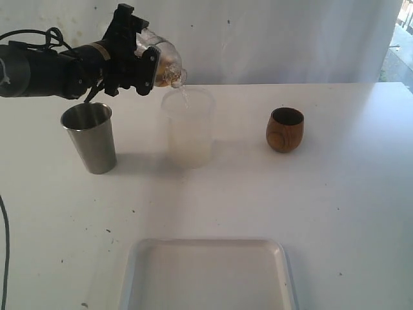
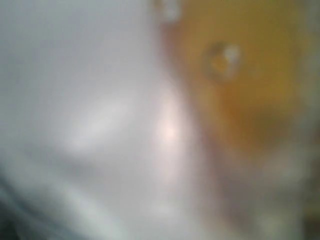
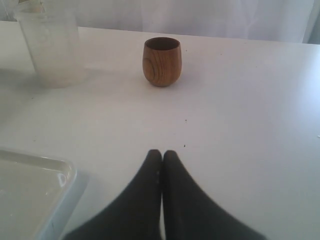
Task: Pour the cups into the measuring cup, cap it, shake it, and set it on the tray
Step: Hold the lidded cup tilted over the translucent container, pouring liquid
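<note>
Pouring step. Left gripper point(image 1: 148, 64), spread wide around a tilted clear cup point(image 1: 165, 51), streams amber liquid point(image 1: 170, 71) into the measuring cup point(image 1: 187, 132) at bench point(image 1: 335, 200) centre; right gripper point(image 3: 161, 159) closed, empty. Next, probably: righting this cup, then the steel tumbler point(image 1: 90, 139).

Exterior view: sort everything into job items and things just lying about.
Job: tall steel tumbler; rounded brown wooden cup; clear plastic measuring jar; flat white tray; translucent cup, pouring, in left gripper.
Lying about: black cable, view's left edge.

Tumbler point(image 1: 90, 139) brushed steel; wooden cup point(image 1: 284, 130) smooth, glossy.
</note>
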Robot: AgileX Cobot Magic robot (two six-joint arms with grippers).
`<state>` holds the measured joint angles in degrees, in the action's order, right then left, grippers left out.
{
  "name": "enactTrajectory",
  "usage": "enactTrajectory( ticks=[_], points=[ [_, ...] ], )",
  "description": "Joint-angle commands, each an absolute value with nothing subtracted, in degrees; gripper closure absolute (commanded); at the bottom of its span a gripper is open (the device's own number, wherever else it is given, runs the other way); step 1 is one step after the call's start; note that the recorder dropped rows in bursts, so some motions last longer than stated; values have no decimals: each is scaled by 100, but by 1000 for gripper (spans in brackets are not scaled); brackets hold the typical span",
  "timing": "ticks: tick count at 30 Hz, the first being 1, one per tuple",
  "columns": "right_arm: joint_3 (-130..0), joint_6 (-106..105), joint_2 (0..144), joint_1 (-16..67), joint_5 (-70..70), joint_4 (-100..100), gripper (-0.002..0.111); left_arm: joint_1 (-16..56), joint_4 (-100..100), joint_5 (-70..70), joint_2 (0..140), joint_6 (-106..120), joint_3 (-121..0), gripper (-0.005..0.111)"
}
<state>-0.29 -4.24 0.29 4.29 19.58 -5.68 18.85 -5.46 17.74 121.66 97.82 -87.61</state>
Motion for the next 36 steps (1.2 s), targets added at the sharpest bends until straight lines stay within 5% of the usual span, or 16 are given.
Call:
enactTrajectory(
  ticks=[1, 36],
  points=[
    [0, -426, 0, 398, 1959, -552, 108, 1895, -511, 2148, 12063, 9753, -8853, 107],
    [0, -426, 0, 398, 1959, -552, 108, 1895, -411, 2252, 12453, 10555, -9343, 107]
  ],
)
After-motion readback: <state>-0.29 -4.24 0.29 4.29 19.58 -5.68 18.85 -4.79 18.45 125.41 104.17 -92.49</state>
